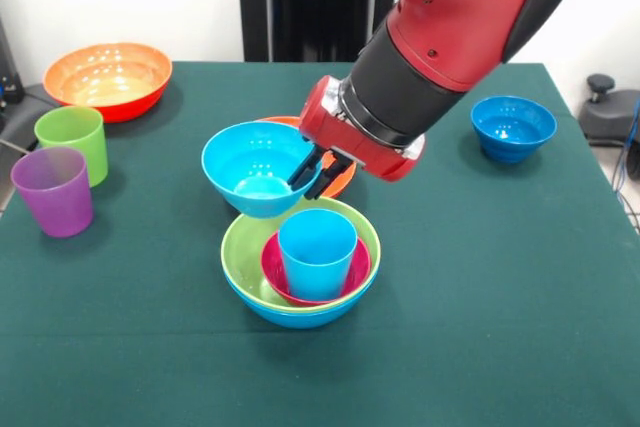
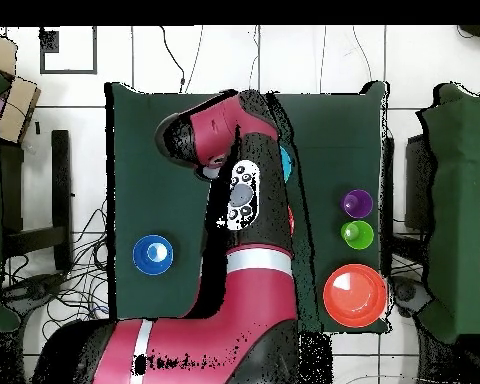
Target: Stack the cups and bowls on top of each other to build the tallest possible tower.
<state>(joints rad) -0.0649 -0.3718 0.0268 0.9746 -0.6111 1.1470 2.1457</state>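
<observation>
The hand [image 1: 318, 172] grips the cyan bowl [image 1: 255, 167] by its rim, fingers apparently pinching the wall, holding it tilted just up and behind the tower [image 1: 300, 265]; the light blue cup [image 1: 316, 250] standing in the magenta bowl lies directly below-front. Counted: three cups (light blue, lime green [image 1: 73, 142], purple [image 1: 52, 190]) and seven bowls, one orange mostly hidden.

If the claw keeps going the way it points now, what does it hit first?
Probably the inside wall of the glossy cyan plastic bowl; the claw already sits at its rim, though depth is unclear.
</observation>
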